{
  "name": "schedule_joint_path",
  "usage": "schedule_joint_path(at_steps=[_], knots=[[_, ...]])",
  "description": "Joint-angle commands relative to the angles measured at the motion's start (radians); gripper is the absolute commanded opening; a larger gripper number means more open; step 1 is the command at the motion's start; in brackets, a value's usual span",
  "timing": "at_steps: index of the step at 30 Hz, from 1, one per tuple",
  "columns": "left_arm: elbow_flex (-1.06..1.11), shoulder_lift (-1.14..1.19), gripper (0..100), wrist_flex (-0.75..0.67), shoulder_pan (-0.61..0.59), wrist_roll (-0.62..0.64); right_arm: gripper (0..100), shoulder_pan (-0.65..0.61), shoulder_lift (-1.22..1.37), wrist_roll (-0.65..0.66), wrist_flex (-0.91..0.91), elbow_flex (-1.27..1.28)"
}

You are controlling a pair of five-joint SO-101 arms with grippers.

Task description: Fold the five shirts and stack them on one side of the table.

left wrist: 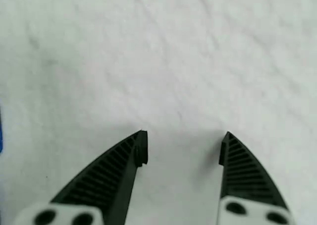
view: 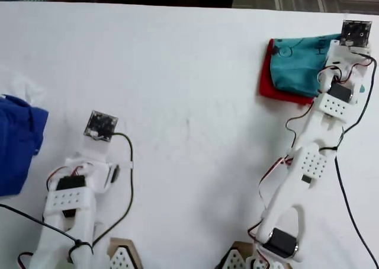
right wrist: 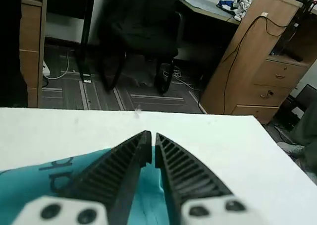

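- High view: the teal shirt (view: 296, 67) lies folded on the red shirt (view: 266, 84) at upper right of the white worktop (view: 189, 73), with the right arm (view: 311, 162) stretched over them. The unfolded blue shirt (view: 18, 144) sits at the left edge, near the left arm (view: 68, 201).
- Left wrist view: the left jaws stand apart above bare worktop, holding nothing.
- Right wrist view: the right jaws are together, nothing visible between them, low over the teal shirt (right wrist: 29, 185).
- Risk: a jaw tip snagging the teal cloth on withdrawal would likely drag the top layer askew. A shallow pinch on the blue shirt could pull it off the worktop edge.
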Motion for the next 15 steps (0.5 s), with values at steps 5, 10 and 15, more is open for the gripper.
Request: schedule_joint_path(at_steps=[5, 10, 15], knots=[[-0.004, -0.015, 25, -0.023, -0.003, -0.008, 2.2, 0.002, -0.153, 0.011, 0.147, -0.023], [-0.004, -0.015, 25, -0.023, -0.003, -0.008, 2.2, 0.004, -0.064, 0.012, -0.122, 0.072], [-0.004, -0.015, 25, -0.021, -0.003, -0.008, 2.2, 0.002, 0.007, 0.18, -0.254, 0.181]])
